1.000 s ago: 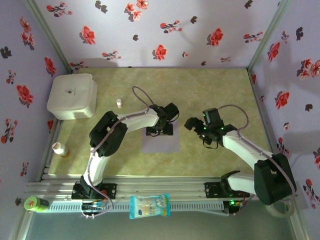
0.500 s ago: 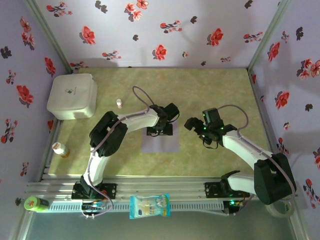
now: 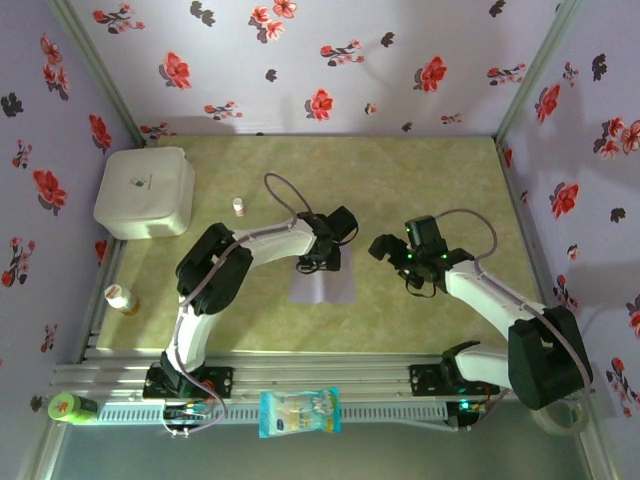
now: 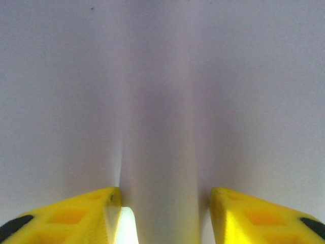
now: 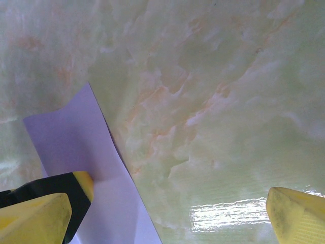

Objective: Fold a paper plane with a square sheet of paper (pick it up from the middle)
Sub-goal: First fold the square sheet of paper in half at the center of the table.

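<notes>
The left gripper (image 3: pixel 318 262) is closing on the middle of the square sheet of paper (image 3: pixel 322 284), which now bunches into a ridge between its fingers (image 4: pixel 76 216) (pinch underway, not finished). The right gripper (image 3: pixel 398 262) waits alongside, jaws wide, empty.

Lilac walls (image 3: pixel 300 60) with red flowers around a green marbled tabletop (image 3: pixel 420 180).

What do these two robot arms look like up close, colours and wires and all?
Both arms have white tubes joined by chunky black joints, each trailed by a looping grey cable. The left gripper and right gripper carry yellow plastic fingers with black trim; green lights glow near the right wrist.
</notes>
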Action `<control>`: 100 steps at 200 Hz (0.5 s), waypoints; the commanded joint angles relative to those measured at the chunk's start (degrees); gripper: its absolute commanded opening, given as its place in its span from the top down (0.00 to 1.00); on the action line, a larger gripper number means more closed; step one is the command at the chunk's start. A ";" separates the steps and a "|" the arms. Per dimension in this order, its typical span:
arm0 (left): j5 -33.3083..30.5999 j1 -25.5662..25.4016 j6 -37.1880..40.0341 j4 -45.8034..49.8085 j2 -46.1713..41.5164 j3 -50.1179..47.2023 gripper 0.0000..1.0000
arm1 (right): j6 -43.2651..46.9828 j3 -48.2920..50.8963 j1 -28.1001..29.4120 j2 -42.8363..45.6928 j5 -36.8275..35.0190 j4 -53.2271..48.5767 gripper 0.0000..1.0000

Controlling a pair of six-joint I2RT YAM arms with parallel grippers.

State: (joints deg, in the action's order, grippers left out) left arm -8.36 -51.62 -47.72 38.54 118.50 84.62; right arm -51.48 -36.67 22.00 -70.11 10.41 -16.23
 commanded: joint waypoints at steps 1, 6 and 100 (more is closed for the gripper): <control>1.68 -0.86 1.56 -4.13 -2.25 -2.44 0.56 | -0.54 -1.67 -0.20 1.62 -1.95 -0.84 0.01; 1.67 -0.87 1.72 -4.65 -2.72 -2.78 0.58 | -0.56 -1.62 -0.14 1.80 -2.01 -0.85 0.01; 7.50 -0.13 3.97 -15.59 -12.64 -8.01 0.67 | 3.95 -3.49 -0.27 7.83 -11.86 -8.05 0.01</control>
State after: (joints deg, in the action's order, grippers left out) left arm -5.41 -52.01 -45.25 27.70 109.73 77.34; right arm -49.89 -38.35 22.00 -64.20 3.33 -21.28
